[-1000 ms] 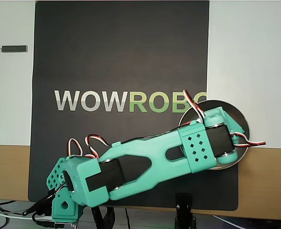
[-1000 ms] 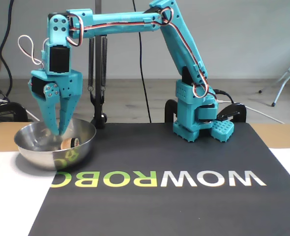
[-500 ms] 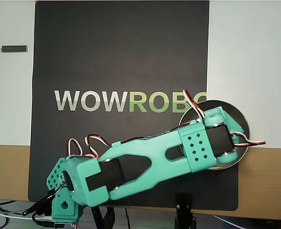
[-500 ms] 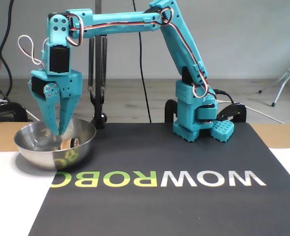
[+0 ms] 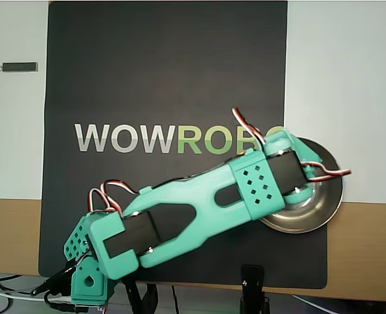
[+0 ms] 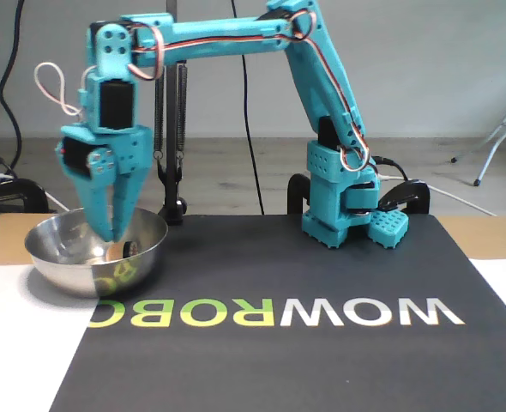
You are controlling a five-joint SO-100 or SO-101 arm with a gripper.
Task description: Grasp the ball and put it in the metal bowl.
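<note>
Overhead view: the teal arm (image 5: 180,212) is reaching from its base at the 7 o'clock corner of the frame toward 3 o'clock, across the black mat (image 5: 167,72) printed with the WOWROBO lettering (image 5: 173,139). The wrist section is covering the 9 to 11 o'clock part of the metal bowl (image 5: 311,212), which is sitting on the mat's right edge and overlapping onto the surface beyond it. The gripper and the ball are both lying hidden under the wrist here. A small dark stick-shaped item (image 5: 19,67) is lying on the white surface at the 10 o'clock side of the frame, close beside the mat.

Fixed view: the arm (image 6: 313,94) is standing on its base at the mat's (image 6: 322,343) far edge and arching over to 9 o'clock. The gripper (image 6: 114,236) is pointing straight down, with its tips dipping just below the rim of the metal bowl (image 6: 69,266). The two fingers are converging to a near point at the tips, so the gripper is appearing closed or nearly so; whether anything is sitting between them cannot be told. A small rounded shape just at the 3 o'clock side of the tips, low inside the bowl, is possibly the ball (image 6: 129,249), but it is too dim and too covered to confirm.
</note>
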